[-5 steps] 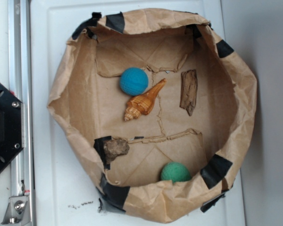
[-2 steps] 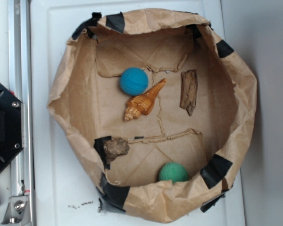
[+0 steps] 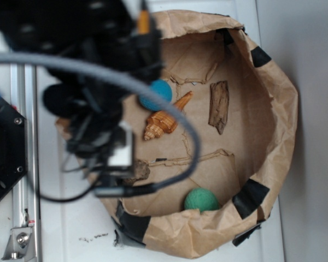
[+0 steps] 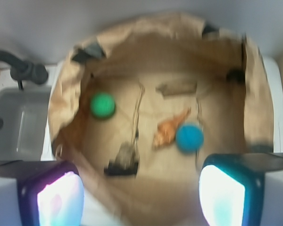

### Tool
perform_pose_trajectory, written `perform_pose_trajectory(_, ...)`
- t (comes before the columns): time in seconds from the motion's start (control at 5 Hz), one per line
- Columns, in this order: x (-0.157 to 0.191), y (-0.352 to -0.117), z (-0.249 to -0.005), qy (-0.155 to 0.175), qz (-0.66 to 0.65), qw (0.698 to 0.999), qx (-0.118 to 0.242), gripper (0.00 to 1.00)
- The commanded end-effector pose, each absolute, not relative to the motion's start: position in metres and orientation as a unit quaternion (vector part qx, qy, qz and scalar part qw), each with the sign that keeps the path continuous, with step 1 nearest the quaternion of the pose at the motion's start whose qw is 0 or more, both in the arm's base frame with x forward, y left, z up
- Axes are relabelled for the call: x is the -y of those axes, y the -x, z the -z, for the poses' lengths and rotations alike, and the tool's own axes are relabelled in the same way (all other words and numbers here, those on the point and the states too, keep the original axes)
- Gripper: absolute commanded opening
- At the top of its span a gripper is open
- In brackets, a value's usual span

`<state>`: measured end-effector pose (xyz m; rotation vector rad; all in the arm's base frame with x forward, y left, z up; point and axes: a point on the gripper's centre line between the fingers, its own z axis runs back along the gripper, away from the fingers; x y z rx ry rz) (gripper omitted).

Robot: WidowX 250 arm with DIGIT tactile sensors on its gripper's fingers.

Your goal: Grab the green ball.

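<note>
**Green ball tucked in the bag's near corner, arm blocking half the view**

The green ball [image 3: 202, 200] sits on the floor of the brown paper bag [image 3: 273, 82], down at the near edge, right up against the crumpled wall and close to a black tape patch [image 3: 250, 197]. It looks fuzzy, like felt, so my guess is it's light and a bit squishy, not slippery, nothing fragile about it. It'll probably roll if nudged. I'd come straight down and pinch it across the middle, with one finger slipping between ball and bag wall, which looks tight.

The hand [image 4: 141, 195] is up high over the bag, jaws spread wide, holding nothing; the wrist view shows both fingertips [image 4: 226, 190] at the bottom edge with the bag spread out beyond them.

What's hard to see: in the exterior view the blurry arm covers the bag's left side, hiding part of the blue ball [image 3: 157, 94] and most of the rock [image 3: 135, 170]. The seashell [image 3: 165, 120] and wood piece [image 3: 219, 106] are clear. The wrist view is soft all over, so the fine texture is lost there.
</note>
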<state>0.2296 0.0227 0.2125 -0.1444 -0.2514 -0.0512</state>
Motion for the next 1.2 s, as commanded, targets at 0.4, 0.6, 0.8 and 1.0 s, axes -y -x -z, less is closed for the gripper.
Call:
perform_pose_trajectory(0.4, -0.016, -0.244, -0.221, 0.069, 0.253, 0.955, 0.136, 1.0)
perform_pose_trajectory(0.6, -0.016, -0.244, -0.221, 0.069, 0.253, 0.955, 0.136, 1.0)
perform_pose_trajectory(0.8, -0.016, -0.244, -0.221, 0.069, 0.253, 0.955, 0.136, 1.0)
perform_pose_trajectory(1.0, -0.025, -0.263, -0.199, 0.043, 0.275, 0.949, 0.145, 1.0)
